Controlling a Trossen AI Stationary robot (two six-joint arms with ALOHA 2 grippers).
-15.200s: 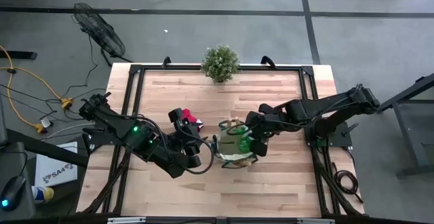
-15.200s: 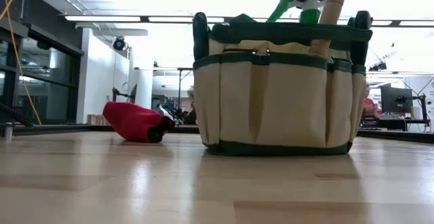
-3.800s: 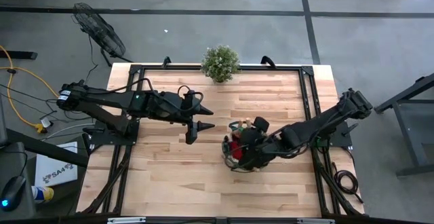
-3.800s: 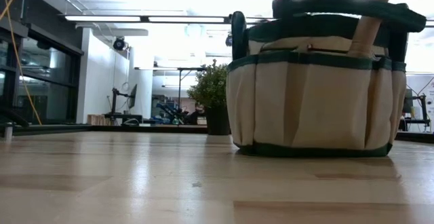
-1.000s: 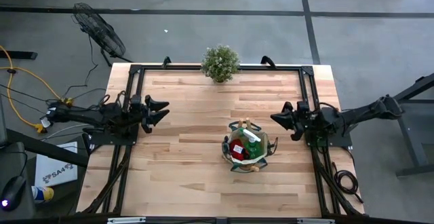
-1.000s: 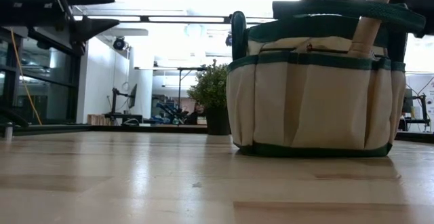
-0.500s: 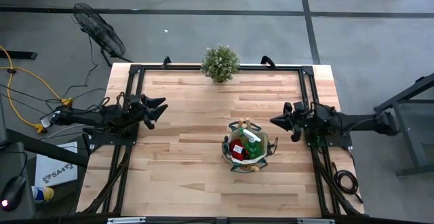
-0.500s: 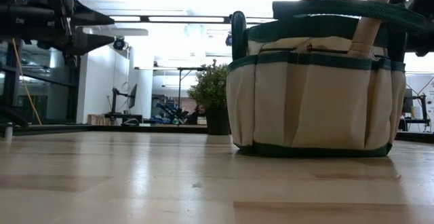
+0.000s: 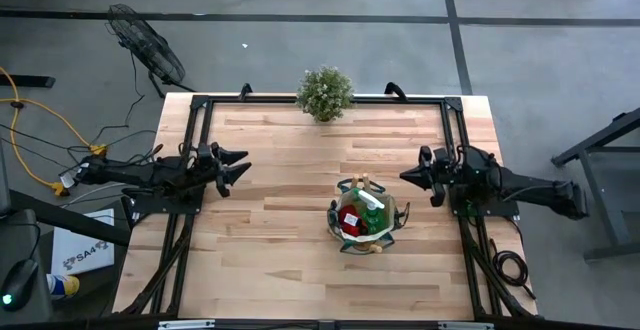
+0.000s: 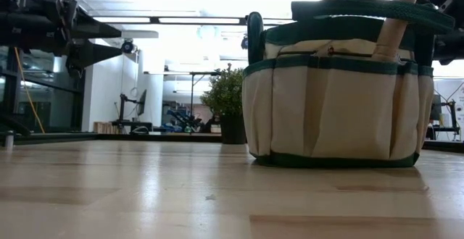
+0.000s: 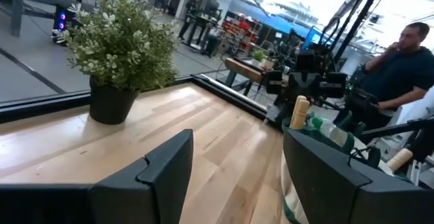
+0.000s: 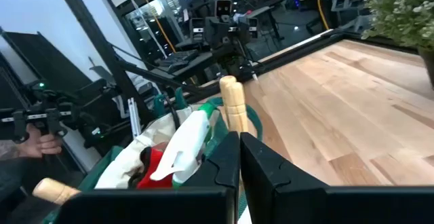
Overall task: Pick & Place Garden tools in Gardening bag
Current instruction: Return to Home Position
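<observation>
The gardening bag (image 9: pixel 363 215), tan with dark green trim, stands on its base right of the table's middle. Inside it sit garden tools: a red glove (image 9: pixel 349 220), a green spray bottle (image 9: pixel 372 213) and wooden handles (image 10: pixel 397 18). My left gripper (image 9: pixel 245 163) hovers open at the table's left edge, pointing level toward the bag, with nothing between its fingers (image 11: pixel 169 166). My right gripper (image 9: pixel 404 177) hovers shut at the right edge, also pointing at the bag (image 12: pixel 135 163), apart from it.
A bushy potted plant (image 9: pixel 325 92) stands at the middle of the far edge. Black frame rails (image 9: pixel 200 130) run along the table's left and right sides. A person (image 11: pixel 400 61) sits beyond the table's near side. Bare wood lies around the bag.
My left gripper has moved well down and back to the table's left edge and stays open. My right arm's rear part has swung toward the near side, while its shut gripper has drawn back to the right edge. The bag has not moved.
</observation>
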